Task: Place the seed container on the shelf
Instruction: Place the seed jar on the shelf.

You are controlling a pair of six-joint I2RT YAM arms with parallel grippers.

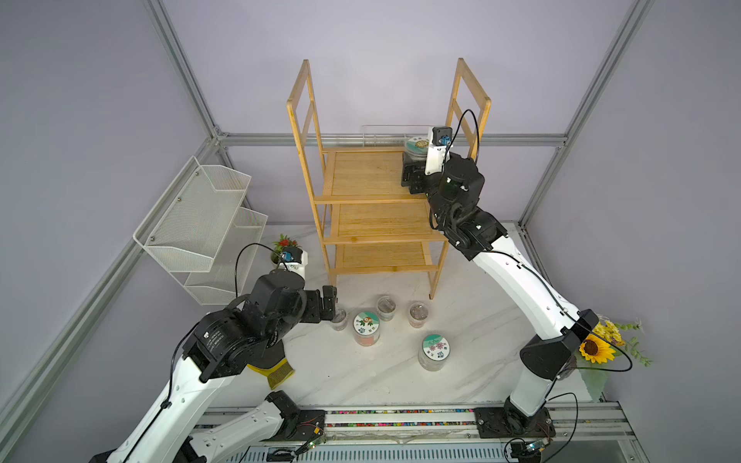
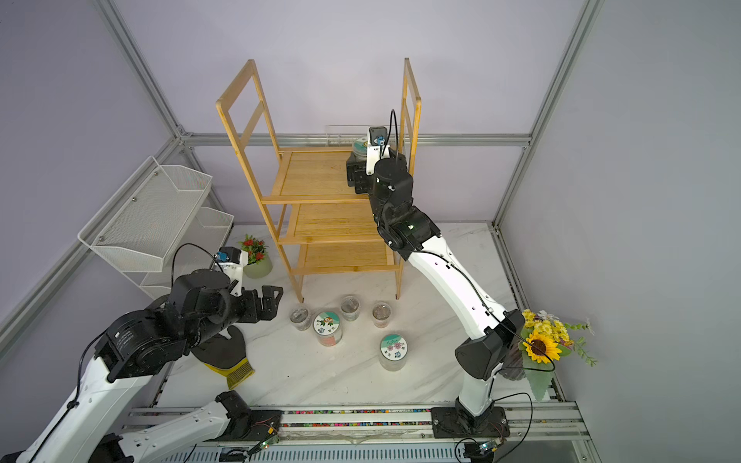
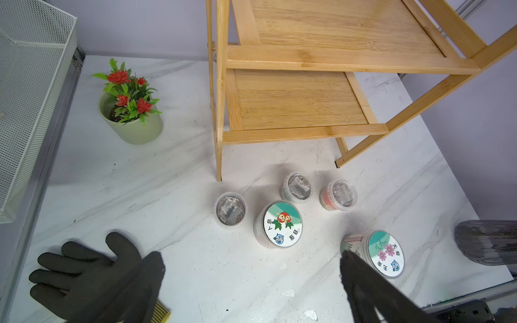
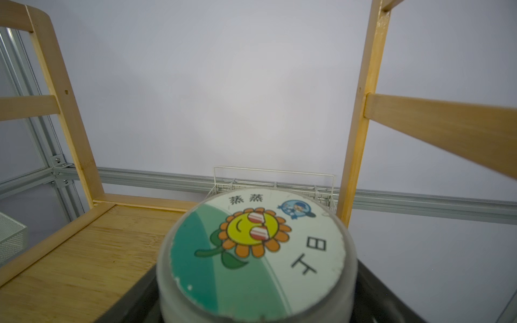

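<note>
The seed container (image 4: 257,251), a round tub with a sunflower sticker on its lid, sits between the jaws of my right gripper (image 4: 257,304). Dark fingers (image 4: 134,302) show on both sides of it. In both top views the tub (image 1: 417,145) (image 2: 360,145) is at the back right corner of the top tier of the bamboo shelf (image 1: 361,176) (image 2: 312,176). I cannot tell whether it rests on the slats. My left gripper (image 1: 333,304) (image 3: 251,293) hangs open and empty low over the table, in front of the shelf's left leg.
Several other seed tubs (image 1: 366,328) (image 3: 278,223) stand on the marble table before the shelf. A white wire-mesh basket (image 1: 200,224) hangs at left, with a red-flower pot (image 3: 131,112) beneath it. A black glove (image 3: 92,279) lies under the left arm. A sunflower vase (image 1: 601,346) stands at right.
</note>
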